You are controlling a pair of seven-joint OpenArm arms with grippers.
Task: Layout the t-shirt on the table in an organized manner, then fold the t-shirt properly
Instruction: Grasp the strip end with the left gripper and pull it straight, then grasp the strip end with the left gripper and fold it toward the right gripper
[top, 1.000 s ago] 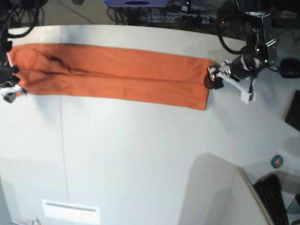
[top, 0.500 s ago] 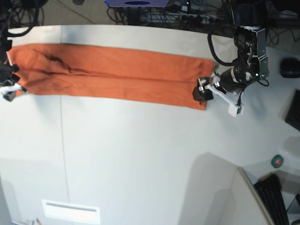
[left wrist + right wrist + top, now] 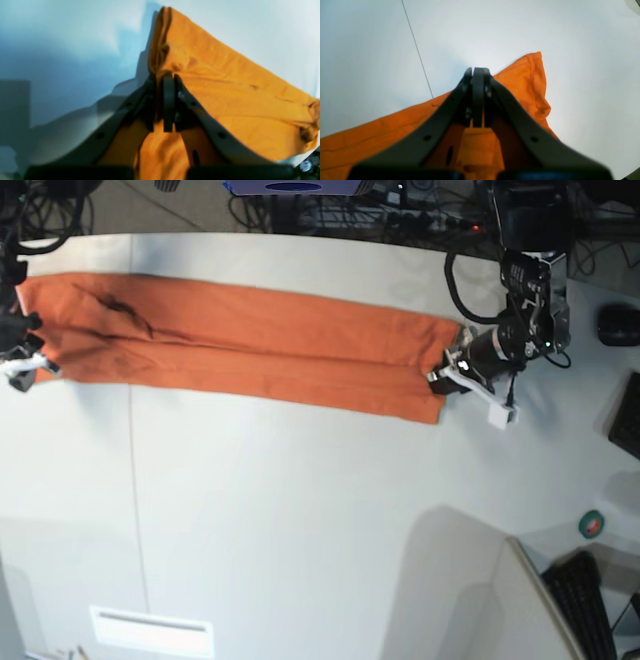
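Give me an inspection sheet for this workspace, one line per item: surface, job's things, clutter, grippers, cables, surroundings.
Surface: white table, one thin seam line, a pale rectangular label near the front edge.
Job's things: orange t-shirt folded into a long narrow band, lying flat along the far side of the table.
Clutter: small green round item by the table's edge; a black computer mouse and a dark flat device also on the table.
Grippers: left gripper shut on the t-shirt at one end of the band; right gripper shut and empty above the t-shirt at the opposite end.
Cables: black cables looping behind the left arm and along the far edge.
Surroundings: keyboard and dark equipment beyond the table.
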